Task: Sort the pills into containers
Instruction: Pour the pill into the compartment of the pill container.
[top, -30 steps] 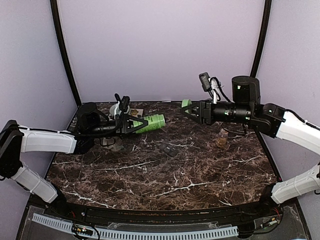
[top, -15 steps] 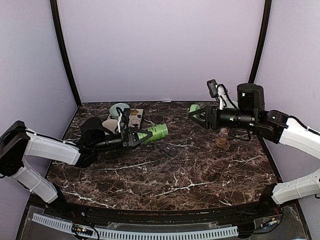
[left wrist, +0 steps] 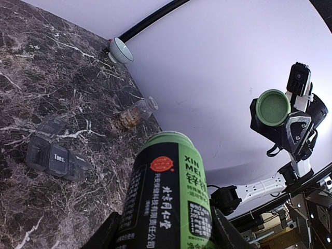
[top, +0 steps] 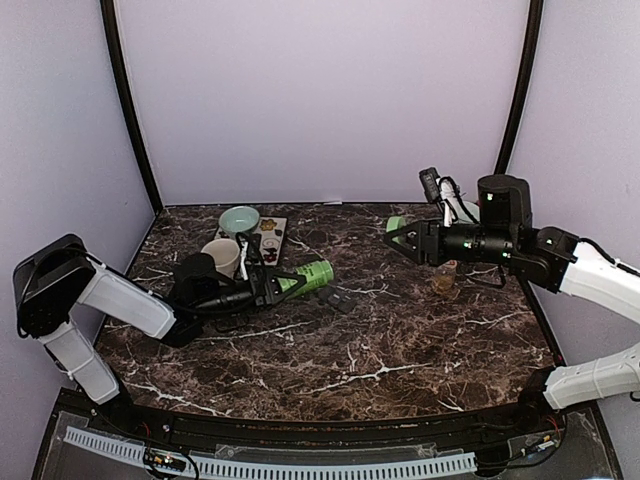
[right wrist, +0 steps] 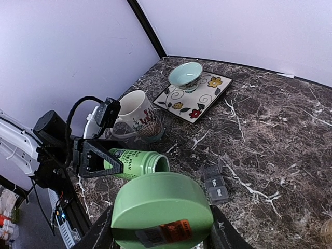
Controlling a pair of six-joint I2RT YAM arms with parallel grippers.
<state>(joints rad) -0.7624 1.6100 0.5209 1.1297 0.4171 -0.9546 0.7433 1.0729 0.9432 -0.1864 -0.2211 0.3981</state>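
Note:
My left gripper is shut on a green bottle, held tilted low over the table with its open mouth towards the right. The bottle fills the lower middle of the left wrist view. My right gripper is shut on the bottle's green cap, held above the table; the cap is close in the right wrist view. The dark grey compartment strip lies just right of the bottle's mouth, and also shows in both wrist views. Tan pills show inside a small clear jar, which stands under the right arm.
A white floral mug, a pale teal bowl and a flowered square plate stand at the back left behind my left arm. Another small bowl sits by the far wall. The black frame posts stand at the back corners.
My left arm has moved almost straight down with the bottle, to low by the strip. My right arm has drifted slightly right and down with the cap.

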